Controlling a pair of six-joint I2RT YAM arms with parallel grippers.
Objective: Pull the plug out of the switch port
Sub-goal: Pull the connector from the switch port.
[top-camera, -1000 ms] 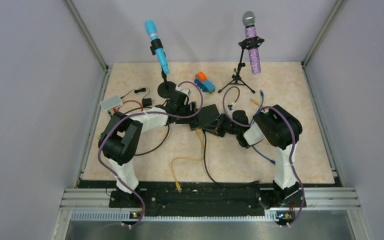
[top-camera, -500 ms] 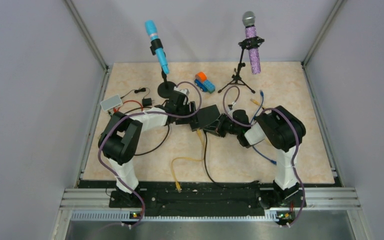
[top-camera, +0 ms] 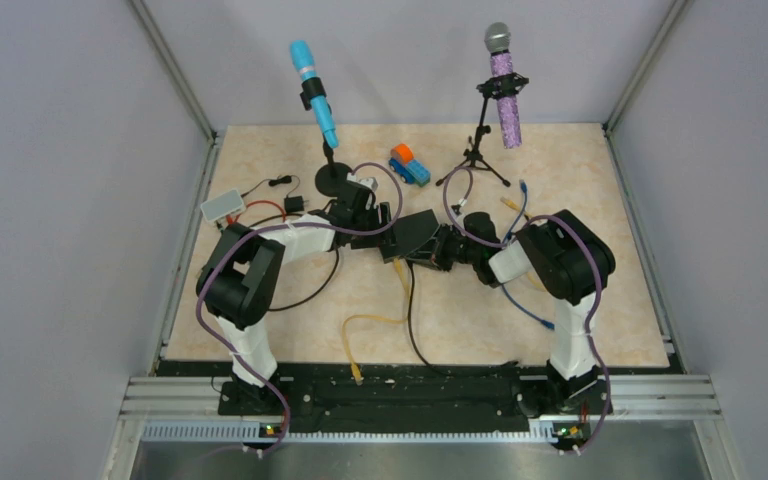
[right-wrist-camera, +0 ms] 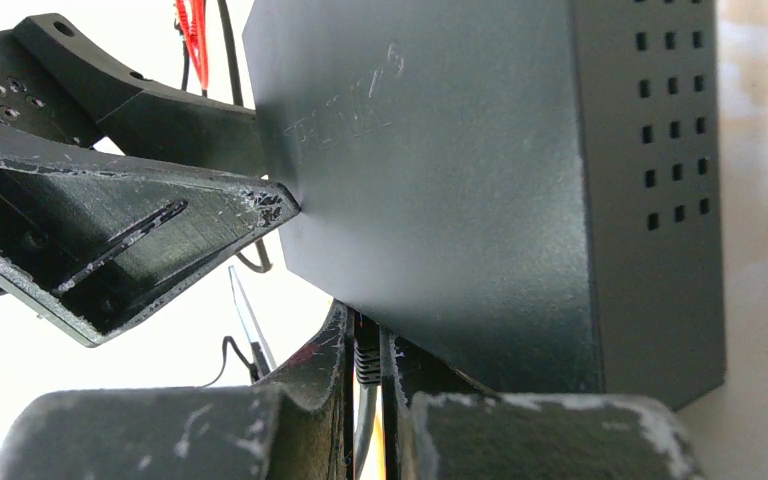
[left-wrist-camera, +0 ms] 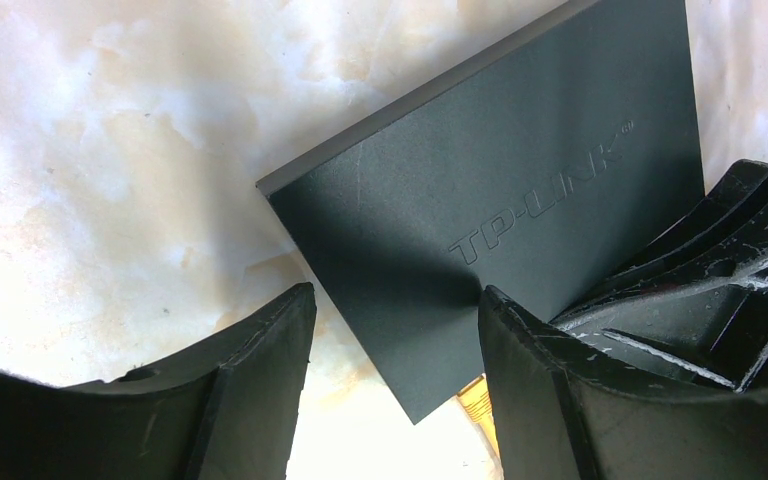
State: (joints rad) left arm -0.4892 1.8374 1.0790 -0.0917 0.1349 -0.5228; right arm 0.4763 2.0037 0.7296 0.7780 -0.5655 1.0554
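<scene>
Pinching the black plug (right-wrist-camera: 365, 360): right gripper (right-wrist-camera: 365, 335), fingers pressed together on it right where it meets the lower edge of the switch (right-wrist-camera: 460, 180). The switch port itself is hidden behind those fingers, so can't tell if the plug is seated. The left gripper (left-wrist-camera: 395, 300) is half spread, straddling one corner of the switch (TP-LINK face up). One finger (left-wrist-camera: 560, 380) touches the box, the other (left-wrist-camera: 250, 380) sits apart from it over bare table (left-wrist-camera: 80, 150). The switch lies mid-table, between both grippers. A yellow cable (top-camera: 375, 318) and a black cable (top-camera: 409, 310) trail from it toward the arm bases.
</scene>
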